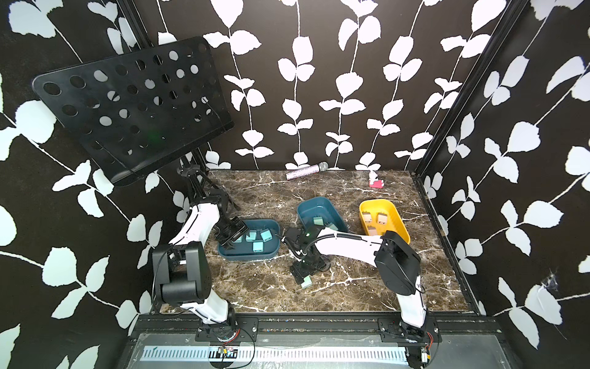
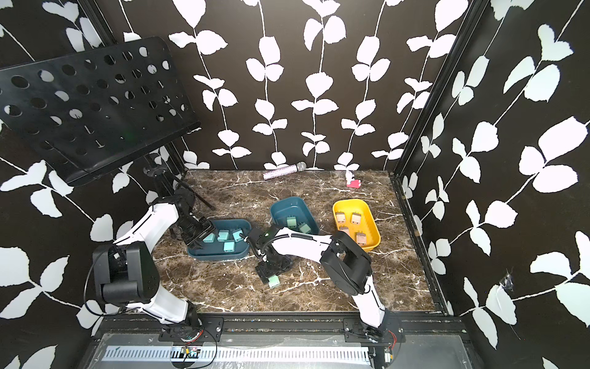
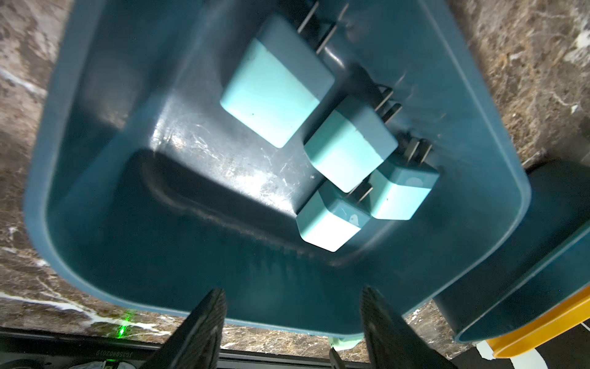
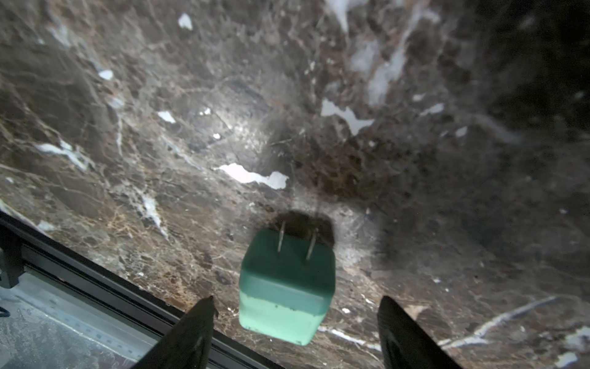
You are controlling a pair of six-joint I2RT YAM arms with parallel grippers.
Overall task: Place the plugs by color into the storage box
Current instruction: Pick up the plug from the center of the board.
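Right claw [image 4: 297,299] straddles the lone mint plug [image 4: 287,274] on the worktop [image 4: 127,127], spread, apparently not touching, to pinch its flat sides; left claw [image 3: 292,290] hangs spread, empty, over the teal bin [image 3: 95,96] near that plug.

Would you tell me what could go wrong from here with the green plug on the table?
The right gripper stands open around the mint green plug, which sits nearer one finger; closing might shove it rather than clamp it. It lies near the front edge of the table, so a knock could send it off. The middle teal bin and left teal bin look alike, so it might join the light blue plugs.
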